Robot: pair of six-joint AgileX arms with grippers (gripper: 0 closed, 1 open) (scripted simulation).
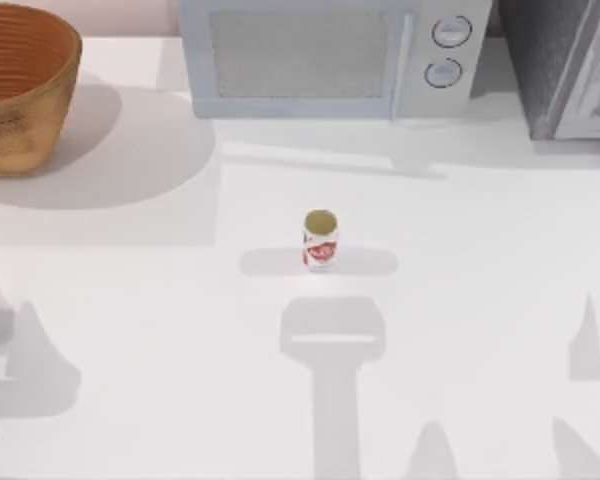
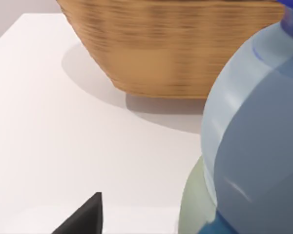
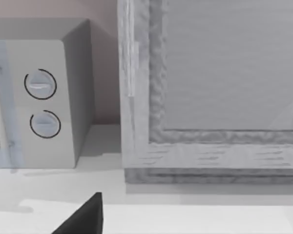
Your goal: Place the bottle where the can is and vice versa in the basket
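The can (image 1: 321,240), white with red markings and a gold-olive top, stands upright at the middle of the table. At the far left sits the wicker basket (image 1: 20,90); nothing shows on the part of its inside that I see. The bottle (image 2: 256,146), pale grey-blue above darker blue, looms close in the left wrist view, in front of the basket (image 2: 176,53). One dark fingertip (image 2: 85,217) of my left gripper shows well aside of the bottle, not touching it. My right gripper's dark fingertip (image 3: 85,217) hangs over bare table, holding nothing.
A microwave (image 1: 330,55) stands along the back of the table, with a grey appliance (image 1: 565,65) to its right. Arm shadows fall across the near part of the table. Bare surface surrounds the can.
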